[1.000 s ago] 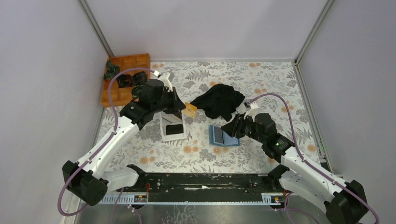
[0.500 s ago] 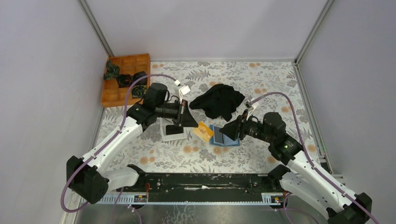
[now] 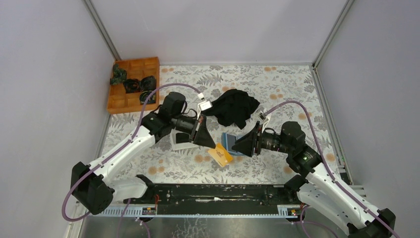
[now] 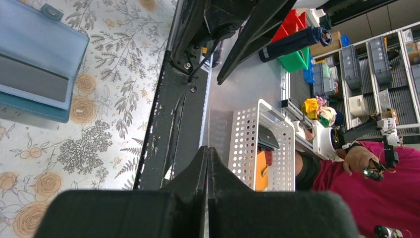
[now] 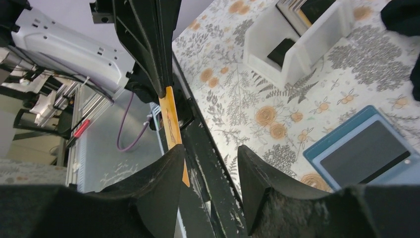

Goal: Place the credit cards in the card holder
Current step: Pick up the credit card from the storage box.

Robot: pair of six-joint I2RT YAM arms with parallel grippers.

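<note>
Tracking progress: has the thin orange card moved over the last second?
Yes. The thin orange card came from beside the black cloth toward the near edge, now front-left of the teal card holder.

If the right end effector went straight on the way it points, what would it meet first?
Most likely the orange card, edge-on just ahead, held by the shut left end effector; depth is hard to judge.

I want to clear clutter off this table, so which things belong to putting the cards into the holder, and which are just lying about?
Job in hand:
orange card, gripped by the left pincer
card holder
black card, lying in the white tray

Lying about:
black cloth
wooden box
</note>
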